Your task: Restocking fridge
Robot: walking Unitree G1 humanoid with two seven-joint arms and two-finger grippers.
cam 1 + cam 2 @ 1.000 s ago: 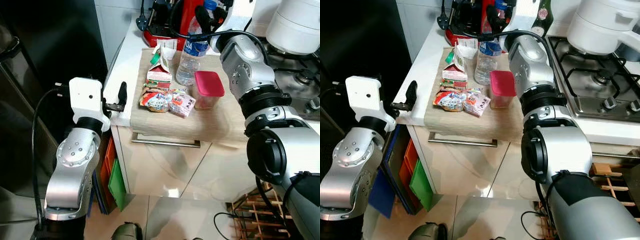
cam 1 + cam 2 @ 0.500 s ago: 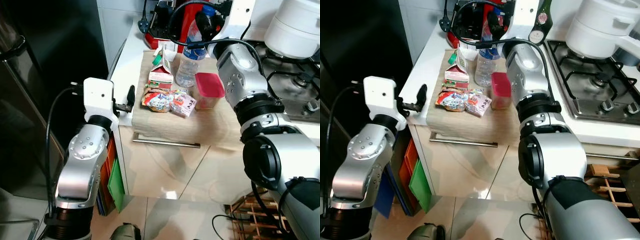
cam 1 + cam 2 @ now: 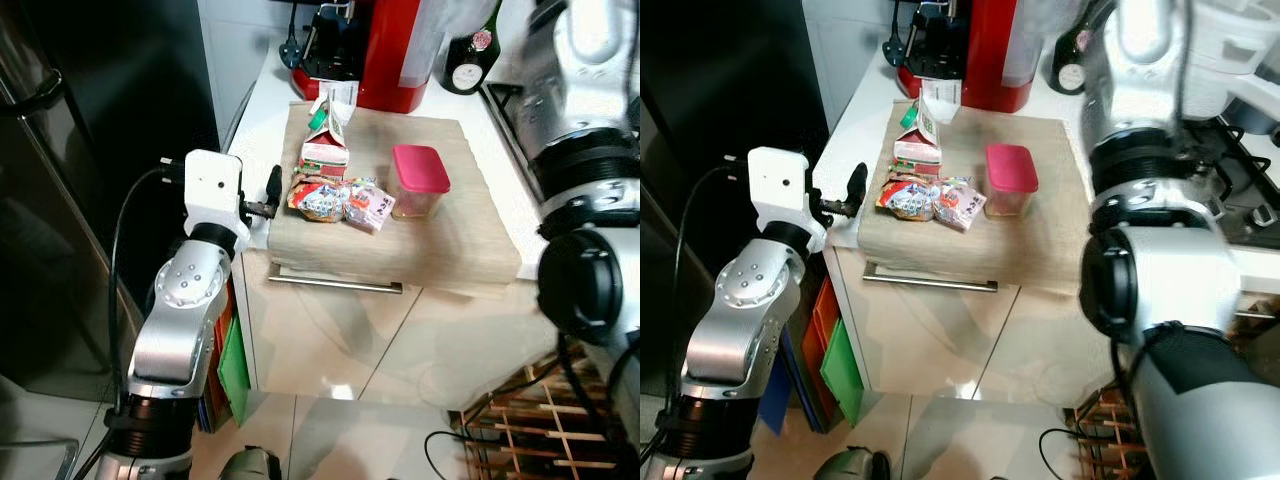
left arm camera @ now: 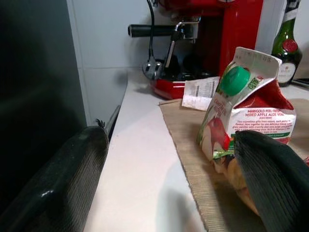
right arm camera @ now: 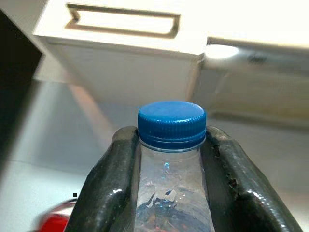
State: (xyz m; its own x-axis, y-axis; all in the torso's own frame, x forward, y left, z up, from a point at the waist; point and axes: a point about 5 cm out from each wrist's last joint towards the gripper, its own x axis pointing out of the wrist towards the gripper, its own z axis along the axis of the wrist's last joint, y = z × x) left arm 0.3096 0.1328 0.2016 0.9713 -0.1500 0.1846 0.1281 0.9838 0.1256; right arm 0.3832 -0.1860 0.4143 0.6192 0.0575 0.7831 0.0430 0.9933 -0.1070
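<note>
Water bottle (image 5: 171,183), blue cap, clamped btwn right gripper (image 5: 170,193) fingers in right wrist view. Left wrist view: left gripper (image 4: 164,179) fingers spread wide, juice carton (image 4: 244,106) on mat just beyond. Eye views: pink-lidded tub (image 3: 419,180) beside snack packs (image 3: 340,200), left gripper at counter edge.

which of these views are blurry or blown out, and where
Right eye view: the raised right arm is motion-smeared, while the juice carton and pink-lidded tub stay sharp. Right wrist view: the background is overexposed and soft, the water bottle crisp between the fingers. Left wrist view: the near fingers are in focus.
</note>
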